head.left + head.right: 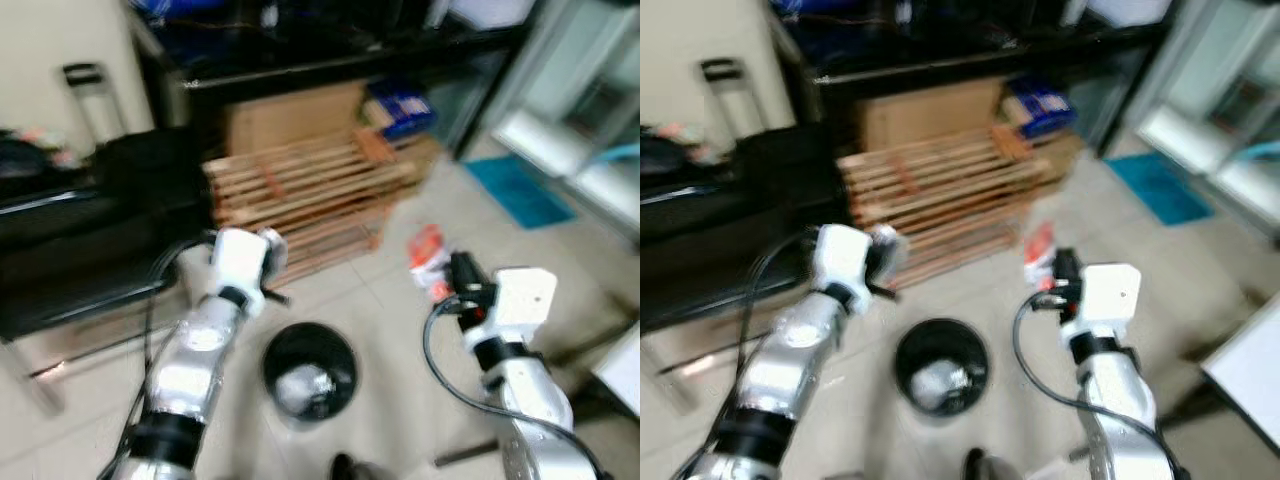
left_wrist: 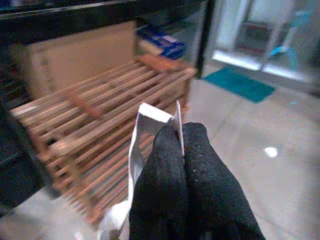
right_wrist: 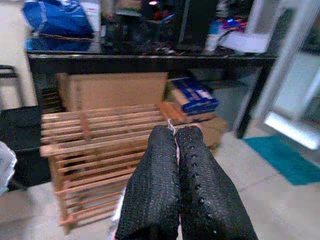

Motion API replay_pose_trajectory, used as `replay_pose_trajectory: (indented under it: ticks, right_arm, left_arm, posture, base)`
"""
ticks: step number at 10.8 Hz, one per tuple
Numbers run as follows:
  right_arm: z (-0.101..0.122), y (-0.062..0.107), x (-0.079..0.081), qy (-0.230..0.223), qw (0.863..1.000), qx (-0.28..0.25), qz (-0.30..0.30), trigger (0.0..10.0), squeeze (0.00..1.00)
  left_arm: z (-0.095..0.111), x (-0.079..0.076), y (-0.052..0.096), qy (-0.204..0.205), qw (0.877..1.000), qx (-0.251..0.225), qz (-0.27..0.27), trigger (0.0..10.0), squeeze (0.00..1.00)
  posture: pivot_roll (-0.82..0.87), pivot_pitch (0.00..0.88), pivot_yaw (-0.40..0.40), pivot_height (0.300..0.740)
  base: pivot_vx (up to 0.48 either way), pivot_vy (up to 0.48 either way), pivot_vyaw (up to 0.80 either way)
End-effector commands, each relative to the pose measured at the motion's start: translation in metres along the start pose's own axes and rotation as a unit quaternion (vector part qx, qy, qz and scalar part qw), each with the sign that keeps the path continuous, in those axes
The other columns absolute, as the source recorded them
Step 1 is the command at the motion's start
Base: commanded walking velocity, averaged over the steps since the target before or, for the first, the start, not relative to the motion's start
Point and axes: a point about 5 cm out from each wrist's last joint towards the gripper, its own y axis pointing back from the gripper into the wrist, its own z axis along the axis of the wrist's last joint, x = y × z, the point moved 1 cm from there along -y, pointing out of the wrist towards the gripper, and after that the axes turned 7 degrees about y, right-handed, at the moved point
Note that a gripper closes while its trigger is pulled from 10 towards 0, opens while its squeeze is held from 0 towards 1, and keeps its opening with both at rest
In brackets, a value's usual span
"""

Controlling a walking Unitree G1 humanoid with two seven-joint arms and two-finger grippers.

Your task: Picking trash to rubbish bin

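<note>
Left tool (image 2: pixel 180 145) pinches a thin, limp wrapper (image 2: pixel 142 135); right tool (image 3: pixel 175 137) clamps a red packet (image 1: pixel 428 255). Both light, crushable; bin (image 1: pixel 310 368) lies near.

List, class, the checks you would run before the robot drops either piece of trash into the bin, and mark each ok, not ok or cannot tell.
1. Left gripper shut on the silver wrapper: ok.
2. Right gripper shut on the red and white wrapper: ok.
3. Rubbish bin open at the top, on the floor between the arms: ok.
4. Left gripper above the bin mouth: not ok, it sits off to the bin's left.
5. Right gripper above the bin mouth: not ok, it sits off to the right.
6. Room left in the bin: cannot tell, blurred.
</note>
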Motion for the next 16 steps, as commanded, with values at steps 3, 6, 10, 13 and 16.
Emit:
replay_pose_trajectory:
  ticks: [3,6,10,13,16]
  right_arm:
    - [-0.003,0.001,0.002,0.003,1.000,0.003,0.003,10.0,0.00]
    - [-0.005,0.003,0.002,0.004,1.000,0.005,0.000,10.0,0.00]
    - [-0.007,0.005,0.004,0.009,1.000,0.010,-0.005,10.0,0.00]
    - [-0.007,0.011,0.006,0.011,1.000,0.015,-0.008,10.0,0.00]
    - [-0.011,0.025,0.011,0.010,0.999,0.034,-0.010,10.0,0.00]
  left_arm:
    - [-0.005,0.001,-0.003,0.003,1.000,0.010,0.003,10.0,0.00]
    - [-0.010,0.000,-0.004,0.005,1.000,0.022,0.001,10.0,0.00]
    - [-0.016,-0.009,-0.010,0.011,0.999,0.031,-0.018,10.0,0.00]
    - [-0.027,-0.008,-0.012,0.020,0.998,0.051,-0.015,10.0,0.00]
    - [-0.049,-0.015,-0.012,0.027,0.995,0.093,-0.018,10.0,0.00]
  posture:
    - [0.21,0.128,-0.083,0.740]
    - [0.20,0.136,-0.076,0.740]
    - [0.18,0.153,-0.070,0.740]
    - [0.15,0.185,-0.071,0.740]
    - [0.11,0.233,-0.073,0.740]
  base:
    - [0.000,0.000,-0.45]
    - [0.000,0.000,0.00]
    - [0.000,0.000,0.00]
    - [0.000,0.000,0.00]
    - [0.000,0.000,0.00]
